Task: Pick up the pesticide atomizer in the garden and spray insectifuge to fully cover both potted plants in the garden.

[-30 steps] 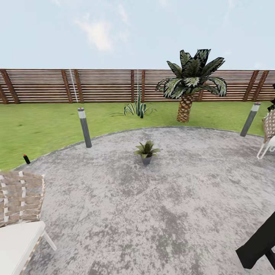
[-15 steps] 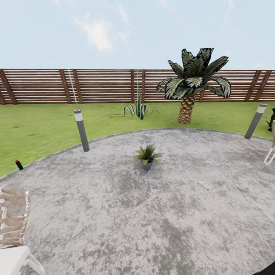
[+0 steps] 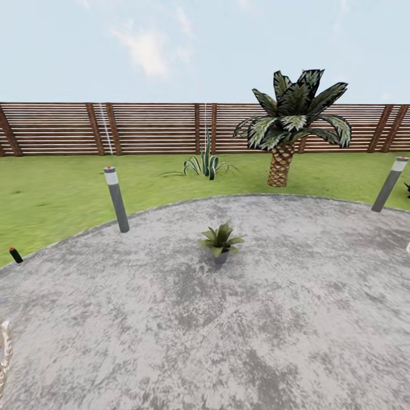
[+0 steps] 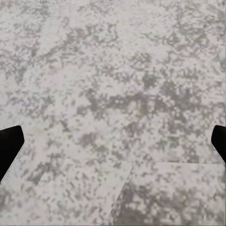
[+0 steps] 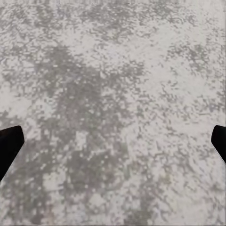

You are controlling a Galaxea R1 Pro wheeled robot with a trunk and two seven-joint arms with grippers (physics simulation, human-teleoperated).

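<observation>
One plant [image 3: 220, 241] sits mid-patio [image 3: 285, 319], now nearer as the robot rolls forward; the chair has slid almost out of sight. A small dark red-tipped thing [image 3: 15, 255], perhaps the atomizer, lies at the lawn's edge. Both grippers [image 4: 113, 141] [image 5: 113, 141] spread wide, empty. No writing anywhere.

head — faces fence [image 3: 171, 128] | wrists — close over patio [image 4: 113, 84]
</observation>
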